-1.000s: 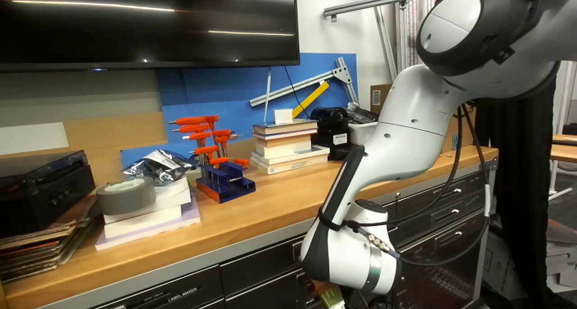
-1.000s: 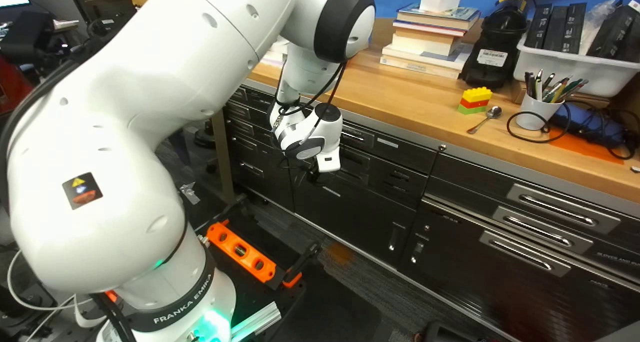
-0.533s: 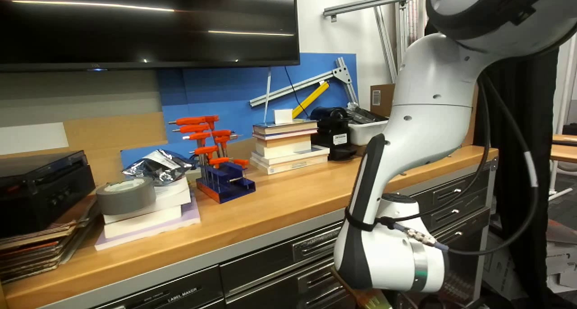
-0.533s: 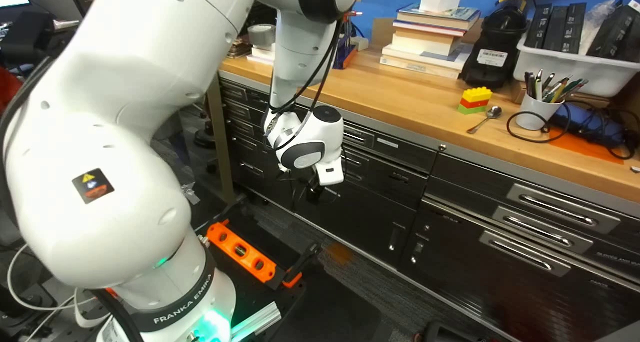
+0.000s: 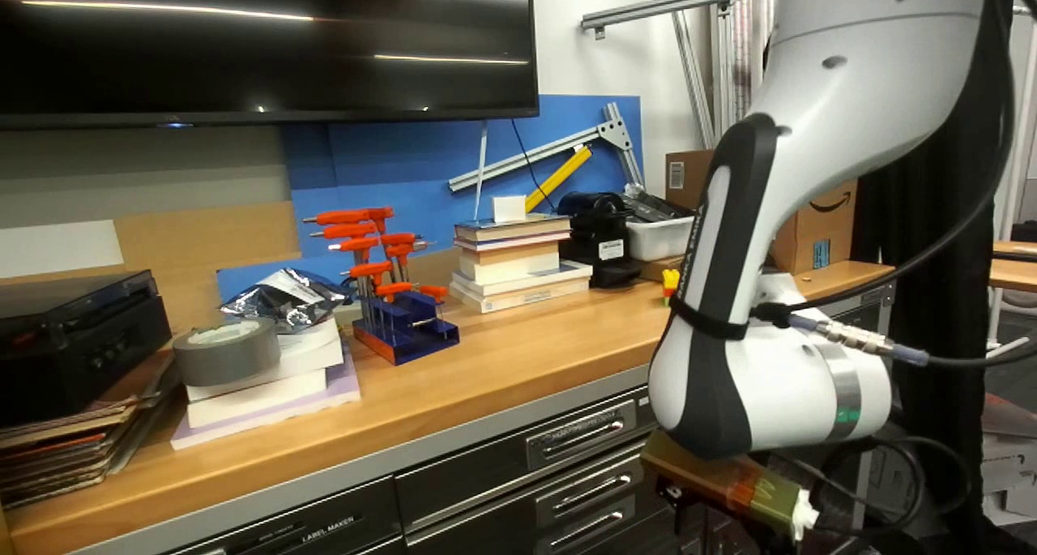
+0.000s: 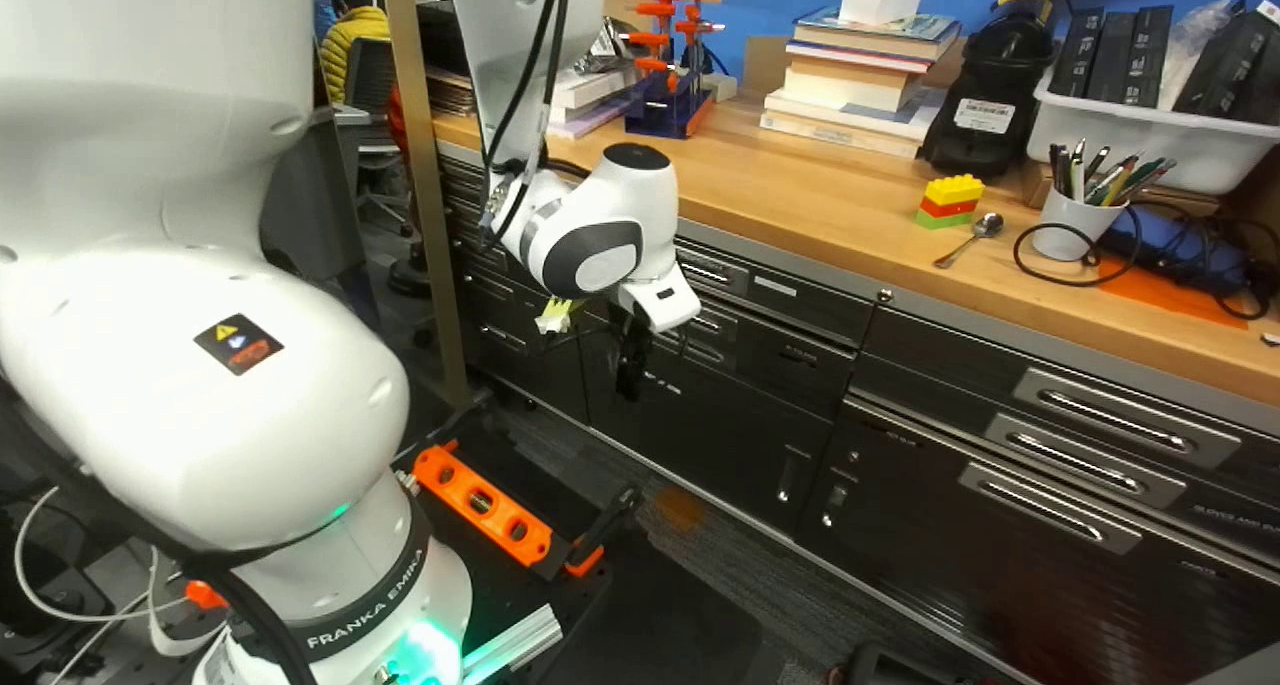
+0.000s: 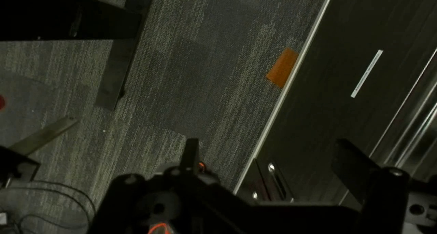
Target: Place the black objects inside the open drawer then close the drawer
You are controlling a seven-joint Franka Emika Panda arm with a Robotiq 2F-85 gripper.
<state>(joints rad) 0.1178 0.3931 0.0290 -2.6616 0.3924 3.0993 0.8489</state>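
My gripper point(image 7: 268, 141) stands open in the wrist view, its two dark fingers wide apart and nothing between them. Below them lie the carpet and the dark cabinet fronts. In an exterior view the gripper point(image 6: 631, 380) hangs below the benchtop, in front of the cabinet and apart from it. The black objects are out of view. Several dark drawer fronts point(image 6: 1100, 455) with long metal handles line the bench, and those that show look pushed in. The open drawer is hidden or out of view.
On the wooden benchtop point(image 6: 800, 185) stand books point(image 6: 845, 85), a black device point(image 6: 985, 115), toy bricks point(image 6: 950, 202), a spoon point(image 6: 970, 240), a pen cup point(image 6: 1075, 225) and a white bin point(image 6: 1150, 130) of black boxes. An orange bar point(image 6: 482, 503) lies near the robot's base.
The arm has swung: its wrist has moved right and up in one exterior view, uncovering drawer handles and the toy bricks. The upper arm has shifted left in another, showing more of the bench.
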